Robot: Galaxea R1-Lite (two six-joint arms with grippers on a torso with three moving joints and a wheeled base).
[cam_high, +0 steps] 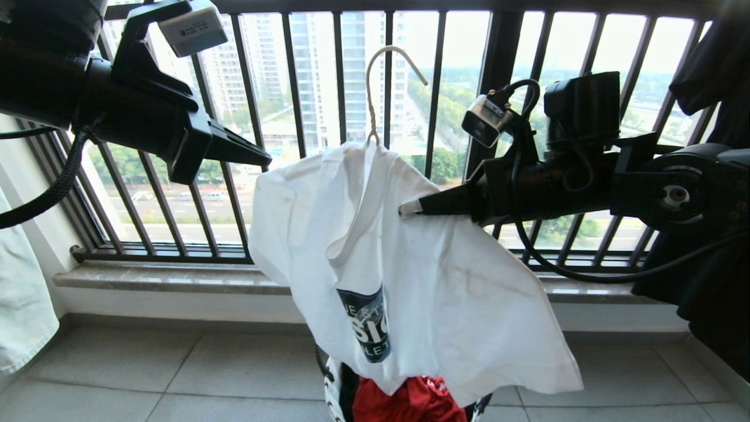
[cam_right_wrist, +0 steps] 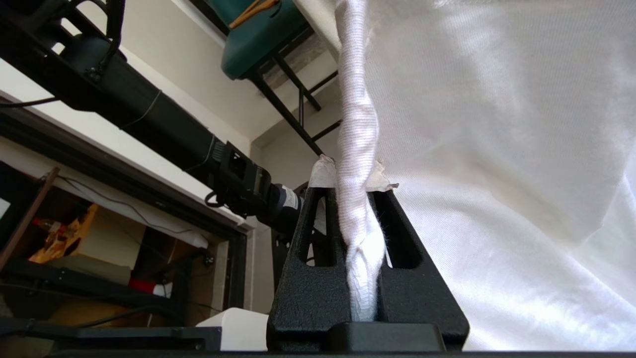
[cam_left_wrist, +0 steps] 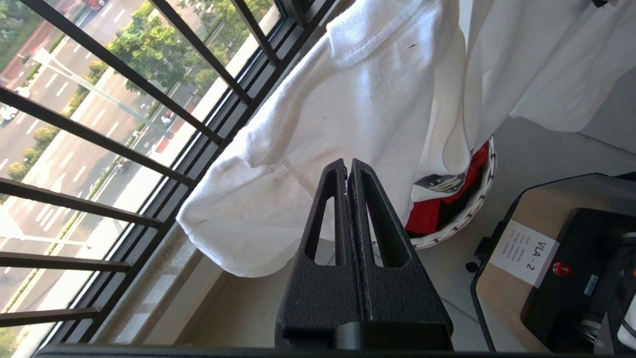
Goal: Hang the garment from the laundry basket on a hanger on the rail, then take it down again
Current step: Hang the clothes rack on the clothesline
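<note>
Two grippers at the window, one shirt between them

Leftmost, the left gripper (cam_high: 266,159) hangs before the black window guard (cam_high: 293,76), its fingers (cam_left_wrist: 367,199) pressed together on nothing, just clear of the garment (cam_high: 410,264). That white T-shirt droops mid-scene on the hanger (cam_high: 375,82), whose hook stands free in the air. Below it sits the laundry basket (cam_left_wrist: 467,209) holding a red cloth (cam_high: 410,401). On the right, the right gripper (cam_high: 407,209) has its fingers (cam_right_wrist: 318,238) clamped on a bunched fold of the garment.
</note>
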